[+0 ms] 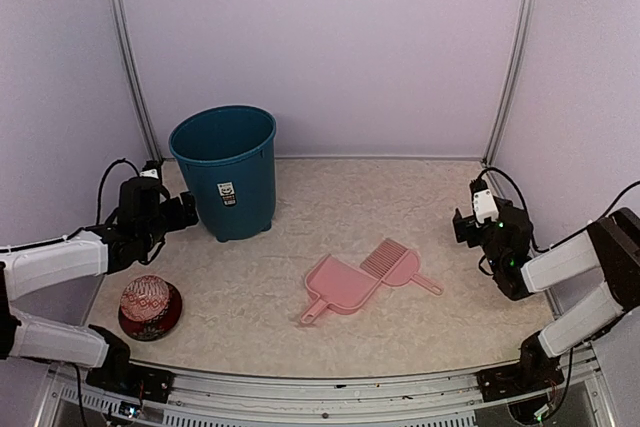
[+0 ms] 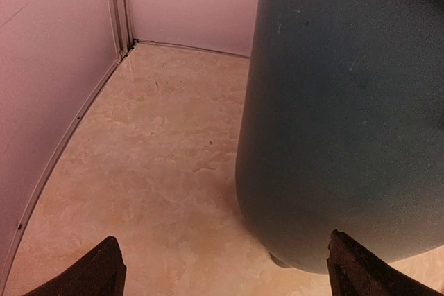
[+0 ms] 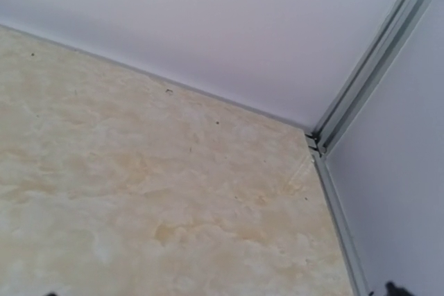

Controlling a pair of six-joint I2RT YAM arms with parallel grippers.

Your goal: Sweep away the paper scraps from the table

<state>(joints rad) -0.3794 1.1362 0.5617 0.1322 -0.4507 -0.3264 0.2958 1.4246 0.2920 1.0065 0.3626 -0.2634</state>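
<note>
Beside the bin (image 1: 225,172), left hand (image 1: 186,210) wide, empty.

Open table (image 1: 290,237) — between bin (image 1: 225,172) and dustpan (image 1: 338,287)

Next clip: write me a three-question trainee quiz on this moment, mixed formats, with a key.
1. True or false: the right gripper holds the pink brush.
2. What stands closest to the left gripper? A the teal bin; B the pink dustpan; C the bowl with the red ball.
3. How many paper scraps show on the table?
Key: 1 false, its jaws are open and empty; 2 A; 3 none visible.
</note>
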